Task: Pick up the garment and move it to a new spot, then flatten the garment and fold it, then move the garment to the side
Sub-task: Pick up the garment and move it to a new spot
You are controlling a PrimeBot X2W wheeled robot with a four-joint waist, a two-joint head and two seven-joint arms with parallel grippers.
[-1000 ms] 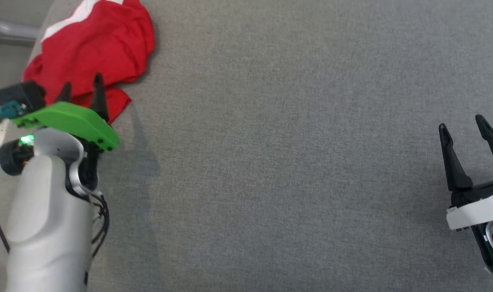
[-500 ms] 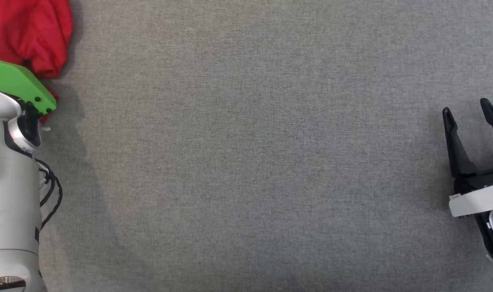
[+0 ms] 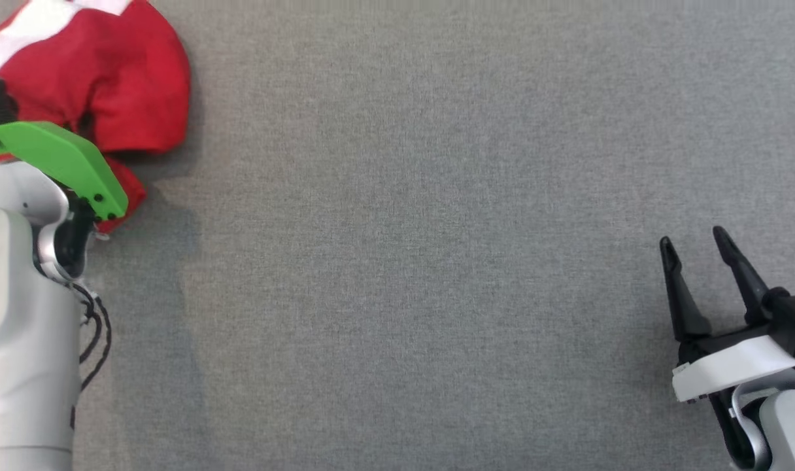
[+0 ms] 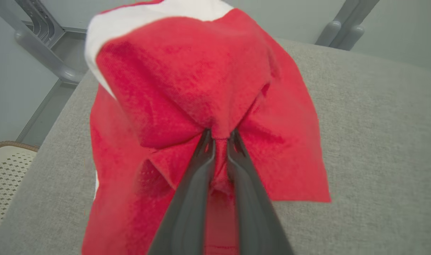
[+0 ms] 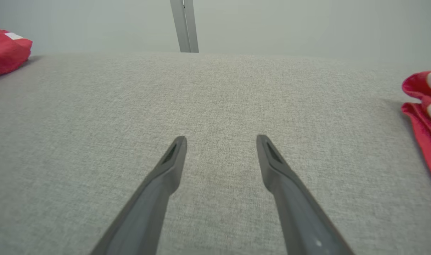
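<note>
- Left wrist view: the left gripper (image 4: pixel 219 136) has its two dark fingers pressed almost together, pinching a fold of the red garment (image 4: pixel 187 78). The bunched cloth, with a white band, rises across the centre and top of the frame.
- Head view: the garment sits in the upper left corner, partly behind the left arm's green cover (image 3: pixel 64 160), which hides the fingers. The right gripper (image 3: pixel 693 237) stands at the lower right with its fingers spread.
- Right wrist view: a second red cloth with white stripes (image 5: pixel 423 117) lies at the right edge, well apart from the garment at the upper left.
- Lower left of the left wrist view: a cream perforated thing with a woven brown rim (image 4: pixel 6 166); basket or seat, I cannot tell.
- A grey fabric surface (image 3: pixel 404 261) lies under everything, with grey metal bars (image 4: pixel 45 46) and a pale wall (image 5: pixel 307 24) beyond it.
</note>
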